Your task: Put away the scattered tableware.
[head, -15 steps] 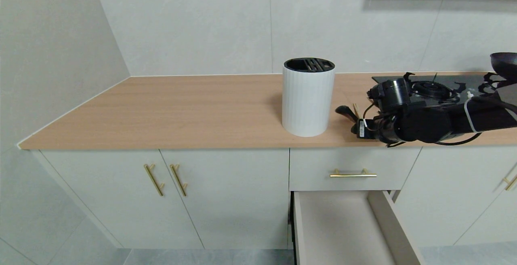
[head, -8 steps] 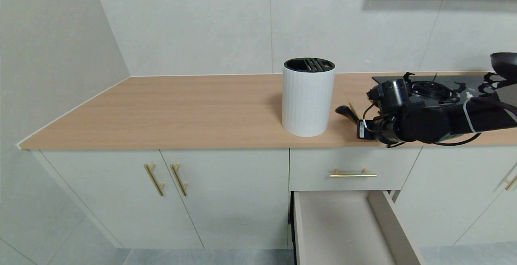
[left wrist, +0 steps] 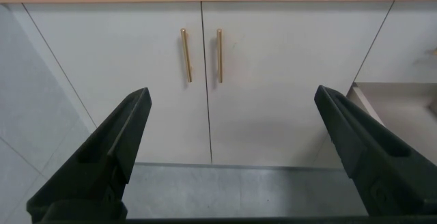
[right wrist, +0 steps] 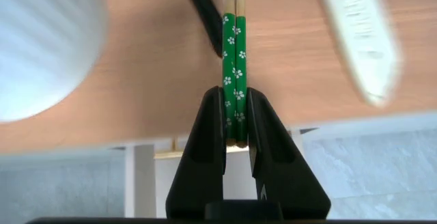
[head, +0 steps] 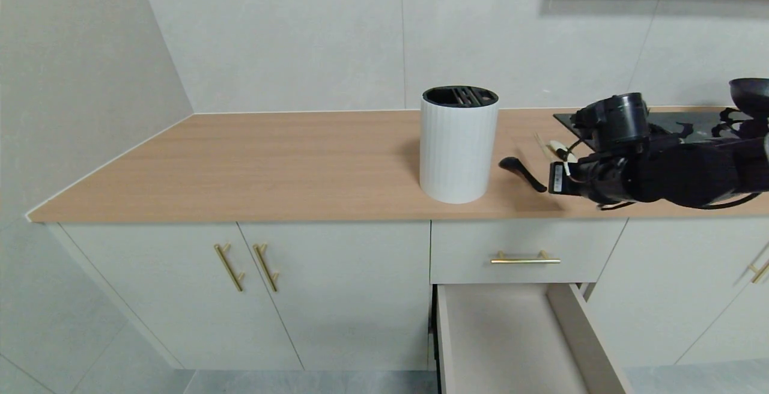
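1. Table [head: 270,166]: long flat top with a light wood grain and a square front edge.
2. Cabinet doors [left wrist: 287,80] under it: plain pale fronts with slim brass bar handles. One pale drawer [head: 568,322] stands pulled out.
3. Holder [head: 458,148]: white ribbed cylinder with a black slotted top, upright on the table.
4. Left gripper [left wrist: 232,98]: we see its black wedge fingers [left wrist: 102,162] spread wide, gripping nothing, facing the cabinet doors.
5. Right gripper [right wrist: 235,108]: its black fingers [right wrist: 205,149] are pinched on the chopsticks, over the table to the right of the holder.
6. Black utensil [head: 521,172]: curved and glossy, lying on the table just right of the holder.
7. Chopsticks [right wrist: 232,60]: a pale wooden pair side by side, with a green band carrying white flower dots, clamped near one end between the right fingers.
8. White piece [right wrist: 358,39]: flat and elongated, beside the chopsticks. It is too blurred for us to name.
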Robot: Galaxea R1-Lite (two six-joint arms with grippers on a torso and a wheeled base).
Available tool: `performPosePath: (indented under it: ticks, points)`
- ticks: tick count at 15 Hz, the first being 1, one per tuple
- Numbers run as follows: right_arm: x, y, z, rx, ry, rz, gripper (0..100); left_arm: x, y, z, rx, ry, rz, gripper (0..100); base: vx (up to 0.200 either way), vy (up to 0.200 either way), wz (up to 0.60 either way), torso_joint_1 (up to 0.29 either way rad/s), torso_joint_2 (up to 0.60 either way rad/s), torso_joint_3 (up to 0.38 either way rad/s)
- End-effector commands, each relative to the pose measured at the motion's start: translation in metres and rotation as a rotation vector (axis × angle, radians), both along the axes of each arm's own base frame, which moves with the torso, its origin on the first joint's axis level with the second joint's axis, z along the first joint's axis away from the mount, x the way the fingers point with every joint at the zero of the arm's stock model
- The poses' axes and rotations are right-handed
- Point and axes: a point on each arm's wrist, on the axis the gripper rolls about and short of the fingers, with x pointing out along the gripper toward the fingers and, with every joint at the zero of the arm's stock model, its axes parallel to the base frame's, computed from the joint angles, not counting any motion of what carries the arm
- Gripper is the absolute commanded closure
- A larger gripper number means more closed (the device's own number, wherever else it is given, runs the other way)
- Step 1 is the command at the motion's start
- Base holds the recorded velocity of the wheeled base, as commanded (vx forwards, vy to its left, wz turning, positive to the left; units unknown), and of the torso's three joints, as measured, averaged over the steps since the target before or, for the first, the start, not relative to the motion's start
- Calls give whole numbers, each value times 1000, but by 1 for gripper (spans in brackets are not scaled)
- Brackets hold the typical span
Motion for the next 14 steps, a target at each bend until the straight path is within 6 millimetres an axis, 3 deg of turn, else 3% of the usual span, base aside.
performPosePath:
  ticks: [1,3,5,8,12,14]
  points:
    - [-78,-22,52,45,-112,39,100,0,0,0,0,0,0,0,0,0,0,0,0,0]
    - [-119,-33,65,94,-148,121,100,0,0,0,0,0,0,0,0,0,0,0,0,0]
    - [-136,-37,65,115,-139,173,100,0,0,0,0,0,0,0,0,0,0,0,0,0]
    - [-150,-41,58,87,-41,198,100,0,0,0,0,0,0,0,0,0,0,0,0,0]
    - [-173,-36,48,102,27,418,100,0,0,0,0,0,0,0,0,0,0,0,0,0]
    - [-177,-35,33,39,71,489,100,0,0,0,0,0,0,0,0,0,0,0,0,0]
